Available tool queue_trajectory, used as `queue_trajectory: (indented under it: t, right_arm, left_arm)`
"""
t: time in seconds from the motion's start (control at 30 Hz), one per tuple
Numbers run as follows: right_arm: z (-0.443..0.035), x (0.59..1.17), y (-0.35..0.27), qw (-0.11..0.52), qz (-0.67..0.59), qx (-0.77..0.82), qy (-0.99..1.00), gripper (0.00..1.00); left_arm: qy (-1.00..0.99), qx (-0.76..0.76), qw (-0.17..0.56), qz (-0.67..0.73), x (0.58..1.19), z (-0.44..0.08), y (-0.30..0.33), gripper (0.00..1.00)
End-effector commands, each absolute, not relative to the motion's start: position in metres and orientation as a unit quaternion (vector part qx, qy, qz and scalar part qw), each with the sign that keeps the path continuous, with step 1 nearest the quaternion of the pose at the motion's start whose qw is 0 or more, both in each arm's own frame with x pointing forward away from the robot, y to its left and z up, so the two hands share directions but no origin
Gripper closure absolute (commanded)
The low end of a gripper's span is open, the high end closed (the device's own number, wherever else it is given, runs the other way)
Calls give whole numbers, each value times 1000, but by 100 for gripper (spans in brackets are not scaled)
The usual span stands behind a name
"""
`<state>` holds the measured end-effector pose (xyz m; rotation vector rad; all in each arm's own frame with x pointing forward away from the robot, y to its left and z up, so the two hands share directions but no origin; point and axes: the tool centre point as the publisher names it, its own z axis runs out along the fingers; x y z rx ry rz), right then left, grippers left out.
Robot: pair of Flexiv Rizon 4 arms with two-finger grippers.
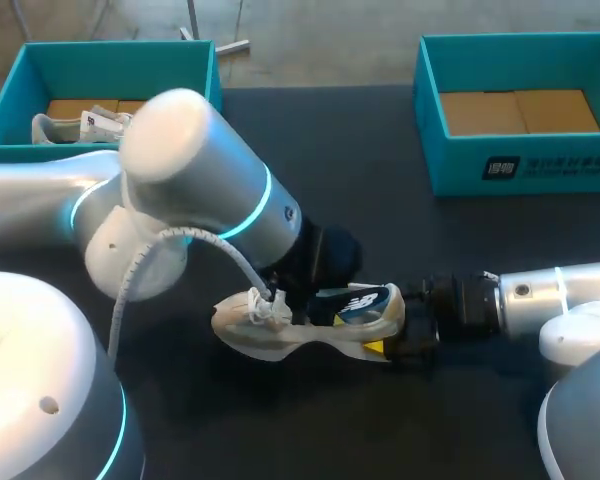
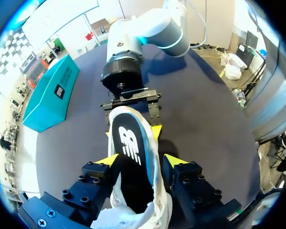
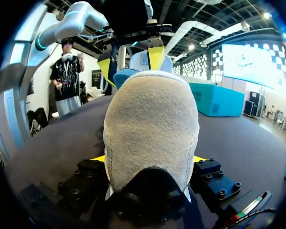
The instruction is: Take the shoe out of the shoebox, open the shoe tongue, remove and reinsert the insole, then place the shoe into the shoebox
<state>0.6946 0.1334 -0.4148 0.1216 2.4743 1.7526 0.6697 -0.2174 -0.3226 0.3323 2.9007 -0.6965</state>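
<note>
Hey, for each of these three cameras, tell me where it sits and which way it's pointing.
Head view: above and behind, looking down on the table; left arm and right arm show.
Left wrist view: on the left wrist, looking into the shoe; own left gripper shows.
Right wrist view: on the right wrist, facing the shoe's heel; own right gripper grips it.
All three share the shoe; each wrist view shows the other gripper.

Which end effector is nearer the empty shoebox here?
Right. The right end effector holds the shoe by its heel, on the side toward the empty shoebox; the left end effector sits over the shoe's opening, farther away.
</note>
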Motion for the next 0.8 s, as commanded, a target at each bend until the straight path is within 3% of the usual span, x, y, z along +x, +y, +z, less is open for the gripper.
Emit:
queue_trajectory:
  t: [0.03,0.47,0.53,0.63,0.8]
  right_arm:
    - [-415,694,135,53,574,40,816,100]
    - [-415,694,135,53,574,40,816,100]
    - [-415,694,135,53,574,40,816,100]
    - [-415,694,135,53,574,40,816,100]
    - [-415,694,135,53,574,40,816,100]
  left_arm:
    - [967,103,85,-217,667,-329,-232,44]
    - [969,86,110,-203,671,-338,-239,58]
    - [969,84,111,-203,671,-338,-238,69]
    - [969,82,112,-202,672,-339,-238,100]
    - [969,79,115,-203,674,-338,-236,100]
